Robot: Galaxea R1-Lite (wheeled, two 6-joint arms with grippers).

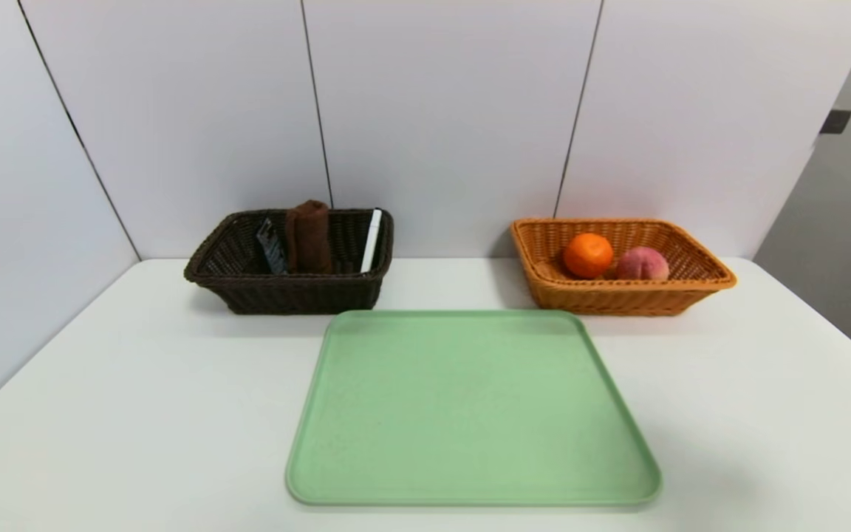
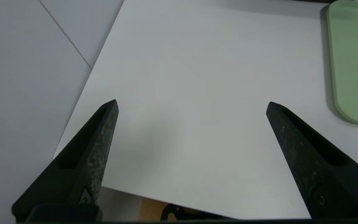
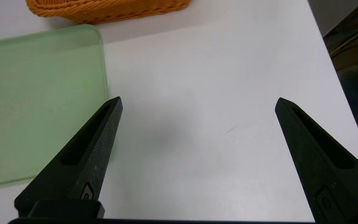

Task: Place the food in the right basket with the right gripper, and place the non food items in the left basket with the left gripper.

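An orange (image 1: 587,255) and a pink peach (image 1: 642,264) lie in the orange wicker basket (image 1: 699,283) at the back right. The dark brown wicker basket (image 1: 233,284) at the back left holds a brown rolled cloth (image 1: 308,236), a black comb-like item (image 1: 272,246) and a white stick-shaped item (image 1: 371,240). The green tray (image 1: 470,406) in the middle has nothing on it. Neither arm shows in the head view. My left gripper (image 2: 191,104) hangs open over bare table left of the tray (image 2: 353,62). My right gripper (image 3: 198,101) hangs open over bare table right of the tray (image 3: 36,102), with the orange basket (image 3: 104,9) beyond.
White wall panels stand close behind both baskets and along the table's left side. The table's right edge (image 3: 331,59) drops off near my right gripper, and the near left edge (image 2: 166,200) lies under my left gripper.
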